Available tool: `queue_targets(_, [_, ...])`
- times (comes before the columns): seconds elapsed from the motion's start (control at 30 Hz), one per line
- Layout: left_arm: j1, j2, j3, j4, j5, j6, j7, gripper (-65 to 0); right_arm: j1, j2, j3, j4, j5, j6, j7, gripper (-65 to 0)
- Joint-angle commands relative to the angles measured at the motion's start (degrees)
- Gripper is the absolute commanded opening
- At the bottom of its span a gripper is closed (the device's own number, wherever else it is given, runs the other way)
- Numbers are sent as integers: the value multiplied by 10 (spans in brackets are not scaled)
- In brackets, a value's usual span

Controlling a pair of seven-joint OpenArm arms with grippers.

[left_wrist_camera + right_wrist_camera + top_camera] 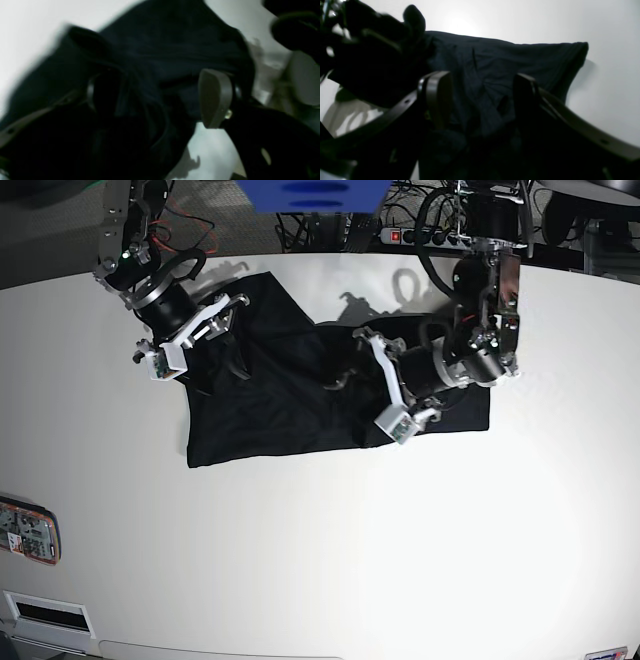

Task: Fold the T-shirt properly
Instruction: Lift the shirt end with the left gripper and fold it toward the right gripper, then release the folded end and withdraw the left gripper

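A: Where does the T-shirt (290,395) lie?

B: On the white table (320,550), toward its far side. It is spread flat on the side under the right gripper, with a straight near edge, and bunched and rumpled on the side under the left gripper. No print shows on the dark cloth.

A: And the left gripper (385,380)?

B: It hangs over the rumpled part of the shirt, nearer the shirt's middle than its outer edge. Its two dark fingers (397,423) stand wide apart. In the left wrist view the fingers (215,97) are spread with dark folds of the shirt (155,65) between and below them. That picture is blurred, but nothing looks pinched.

A: The right gripper (190,340)?

B: It sits over the far corner of the shirt's flat side. Its fingers are fairly wide apart too. In the right wrist view the fingers (437,97) straddle the cloth (495,67), which lies flat beneath them and runs away to a corner. I cannot tell whether the tips touch the fabric.

A: Anything else near the shirt?

B: Well apart from it, a small flat object with red markings (28,530) lies at the table's near edge on the right arm's side. Beyond the table's far edge, past the shirt, are a blue box (310,194) and a tangle of cables (430,220).
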Motion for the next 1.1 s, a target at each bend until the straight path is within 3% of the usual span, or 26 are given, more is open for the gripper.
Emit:
queue_targets(0.0, [-7,7,5,-3,-3,-1,-22,-174,0,3,2,12,11,2,16,-281])
queue_targets(0.2, [-6,10,19,-9,-3,-1,-57,-174,0,3,5,12,11,2,16,-281])
queue_targets(0.33, [-3,-6,-1,49,-3,-1,-56,-174,0,3,52,11,13,0,16,-281])
queue_targets(0.43, [3,-21,-27,104,-5,-1,-55,-174,4,1,111,10,13,-34,16,-281])
queue_targets(0.6, [43,-31,-112,180,0,-1,-56,-171,5,1,156,6,13,-106,15,-281])
queue_targets(0.73, [49,-51,-170,185,55,-1,-56,-173,24,1,157,6,12,-141,-19,-281])
queue_targets(0.9, [67,-55,-270,198,113,-1,-57,-173,65,1,158,4,12,-142,-51,-280])
queue_targets(1.07, [97,-53,-369,216,120,-1,-58,-174,90,2,152,3,12,-141,-57,-279])
